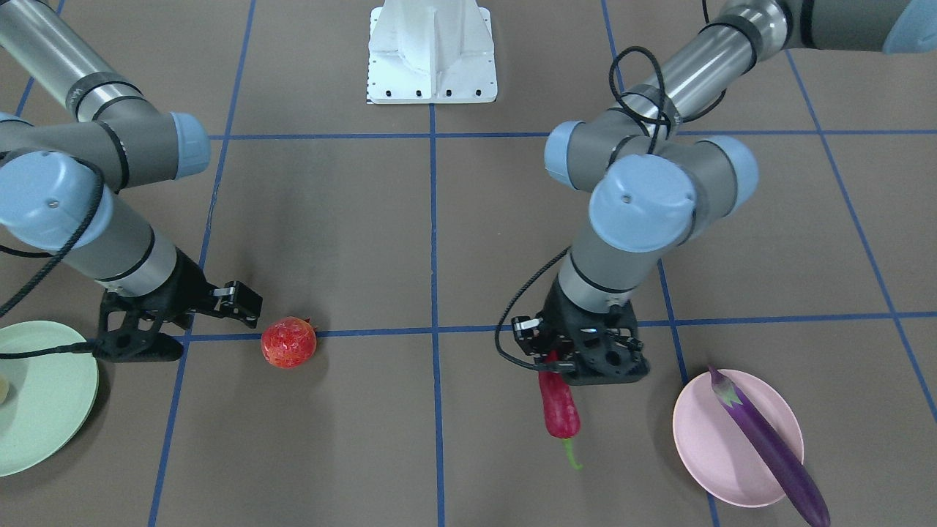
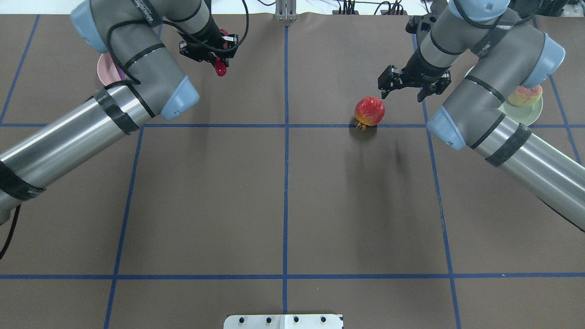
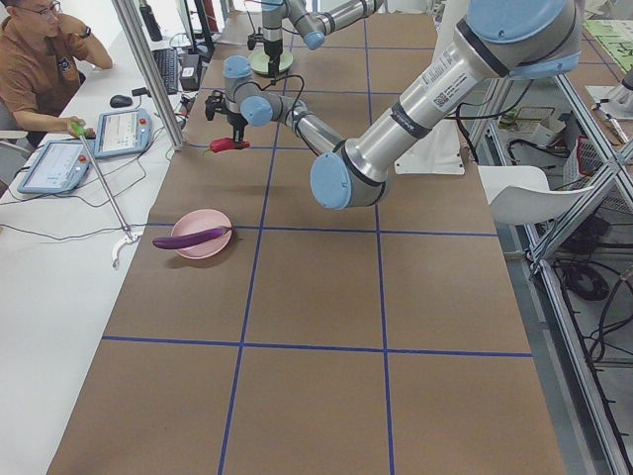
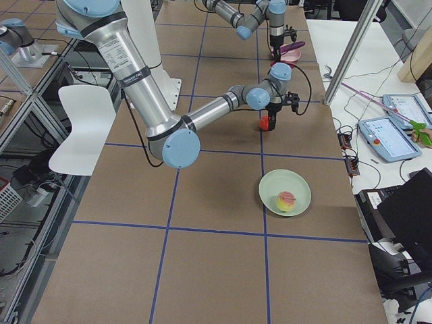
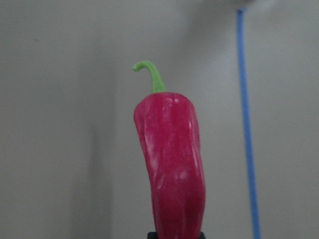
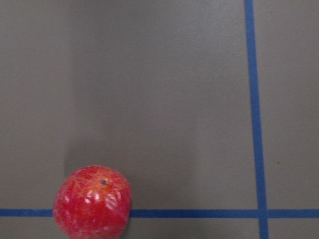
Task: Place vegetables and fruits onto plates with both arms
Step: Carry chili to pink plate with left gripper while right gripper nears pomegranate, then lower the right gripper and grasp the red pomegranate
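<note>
My left gripper (image 1: 575,360) is shut on the red chili pepper (image 1: 558,407), which hangs off the table with its green stem pointing away from the wrist (image 5: 172,164). To its side lies the pink plate (image 1: 703,432) with the purple eggplant (image 1: 768,446) across it. My right gripper (image 2: 408,87) is open and hovers just beyond the pomegranate (image 2: 369,111), which rests on a blue tape line and is not touched. The peach (image 4: 286,200) sits on the mint green plate (image 4: 297,185) at the robot's right.
The brown table bears a grid of blue tape lines. The white mounting base (image 1: 432,55) stands at the robot's edge. A person (image 3: 40,59) sits at a side desk with tablets, beyond the table's far edge.
</note>
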